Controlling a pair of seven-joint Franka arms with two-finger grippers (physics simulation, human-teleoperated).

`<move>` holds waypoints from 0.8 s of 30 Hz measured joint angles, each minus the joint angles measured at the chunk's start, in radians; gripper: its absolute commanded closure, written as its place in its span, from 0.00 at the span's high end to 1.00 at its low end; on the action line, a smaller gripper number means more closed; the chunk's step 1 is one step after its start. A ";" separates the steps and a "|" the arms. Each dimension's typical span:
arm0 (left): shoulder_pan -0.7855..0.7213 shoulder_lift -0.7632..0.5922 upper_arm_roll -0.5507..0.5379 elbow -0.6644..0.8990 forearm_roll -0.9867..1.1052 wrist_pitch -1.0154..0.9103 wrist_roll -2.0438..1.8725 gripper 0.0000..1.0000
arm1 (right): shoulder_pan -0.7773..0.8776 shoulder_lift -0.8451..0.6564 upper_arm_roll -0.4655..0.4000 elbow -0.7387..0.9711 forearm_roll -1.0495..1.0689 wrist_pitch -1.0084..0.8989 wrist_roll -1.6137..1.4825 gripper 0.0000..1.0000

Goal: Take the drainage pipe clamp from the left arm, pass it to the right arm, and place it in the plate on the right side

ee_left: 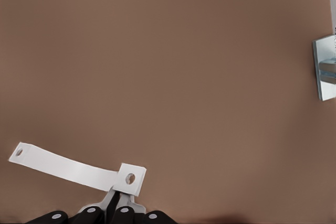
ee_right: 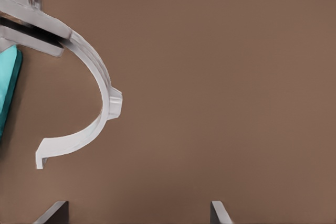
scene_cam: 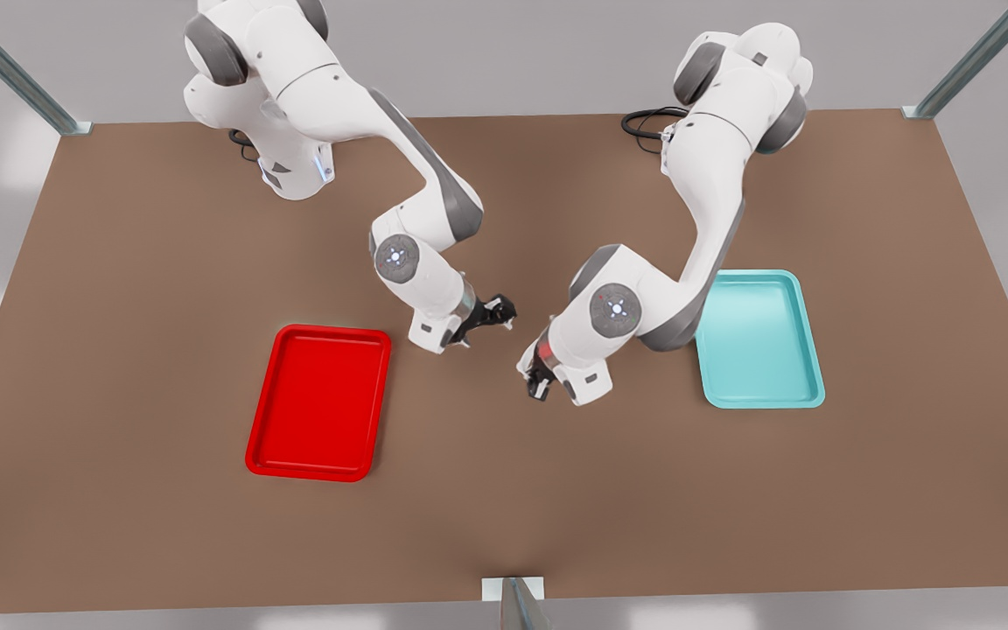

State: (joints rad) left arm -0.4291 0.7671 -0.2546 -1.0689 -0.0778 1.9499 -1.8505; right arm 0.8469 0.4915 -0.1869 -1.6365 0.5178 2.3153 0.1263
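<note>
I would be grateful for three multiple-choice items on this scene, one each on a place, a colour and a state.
1. Where is the drainage pipe clamp?
A. in a tray
B. in the fingers of the left gripper
C. lying loose

2. What colour is the tray on the front view's left?
A. teal
B. red
C. white

3. How do the fingers of the right gripper stand?
A. open, empty
B. shut on the clamp
C. shut, empty

Answers:
1 B: the left wrist view shows the fingers pinching one end tab.
2 B: its rim and floor are bright red.
3 A: the right wrist view shows the two fingertips wide apart, with bare table between them.
</note>
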 measured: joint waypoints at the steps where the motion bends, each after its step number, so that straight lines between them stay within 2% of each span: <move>1: -0.007 0.001 0.000 0.006 0.000 0.003 -0.022 0.21 | 0.006 0.011 0.000 0.004 0.008 0.026 0.003 1.00; 11: -0.030 0.000 -0.002 0.011 0.003 0.009 -0.189 0.21 | 0.022 0.082 0.001 0.035 0.042 0.211 0.025 1.00; 23: -0.031 -0.002 0.000 0.019 0.002 0.005 -0.298 0.21 | 0.033 0.164 0.000 0.072 0.048 0.295 0.039 1.00; 24: -0.031 -0.002 0.000 0.019 0.001 0.004 -0.305 0.21 | 0.033 0.169 0.000 0.073 0.048 0.300 0.039 0.95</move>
State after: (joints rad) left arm -0.4602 0.7656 -0.2544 -1.0501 -0.0763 1.9542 -2.1552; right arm 0.8801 0.6607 -0.1870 -1.5631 0.5654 2.6152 0.1657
